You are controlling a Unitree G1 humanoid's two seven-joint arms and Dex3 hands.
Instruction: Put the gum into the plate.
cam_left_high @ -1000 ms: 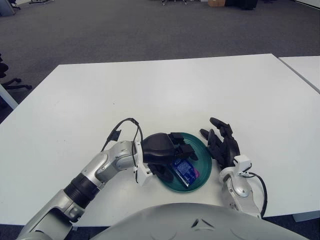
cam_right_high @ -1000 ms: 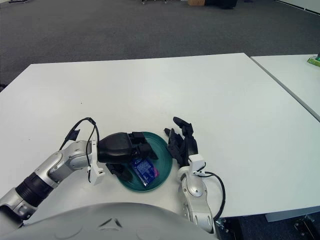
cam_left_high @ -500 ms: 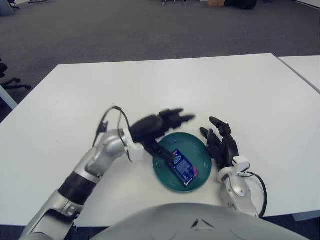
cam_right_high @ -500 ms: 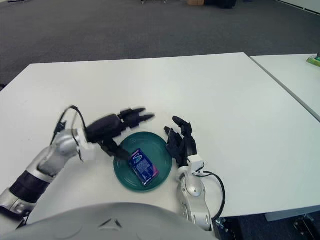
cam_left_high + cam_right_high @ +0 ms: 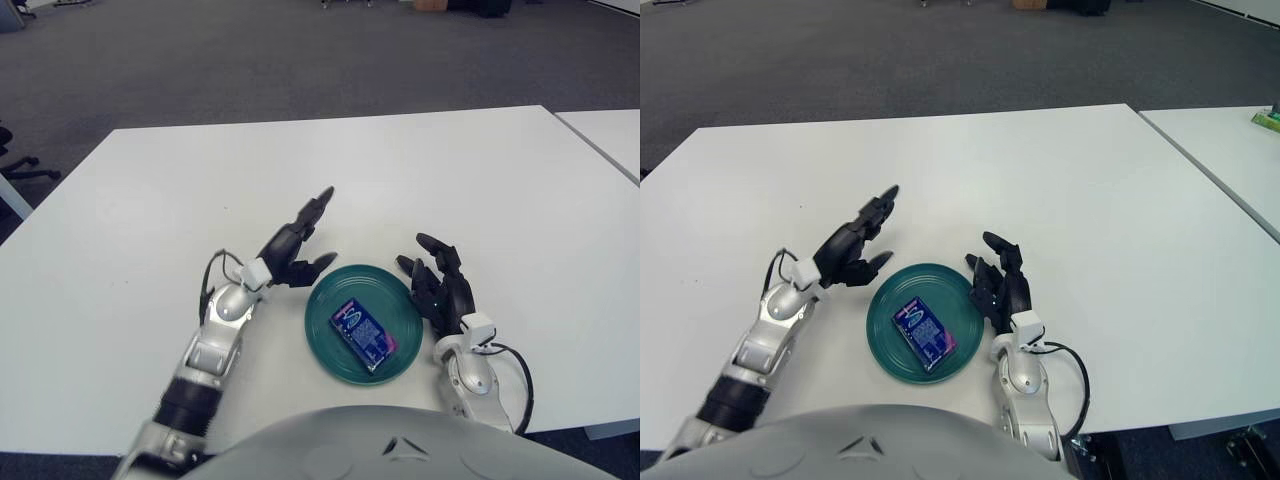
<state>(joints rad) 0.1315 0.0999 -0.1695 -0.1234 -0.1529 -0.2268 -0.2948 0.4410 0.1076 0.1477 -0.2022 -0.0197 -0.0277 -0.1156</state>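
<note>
A blue gum pack (image 5: 363, 335) lies flat in the dark green plate (image 5: 395, 290) at the near middle of the white table; it also shows in the right eye view (image 5: 923, 335). My left hand (image 5: 298, 243) is just left of the plate's far rim, fingers spread and holding nothing. My right hand (image 5: 442, 289) rests on the table right beside the plate's right rim, fingers spread and empty.
The white table (image 5: 330, 170) stretches far beyond the plate. A second white table (image 5: 610, 135) stands to the right across a narrow gap. Grey carpet lies behind.
My left hand has let go of the gum pack, lifted out of the plate and drawn back to the left with fingers spread. The pack stays in the plate. My right hand has not moved.
</note>
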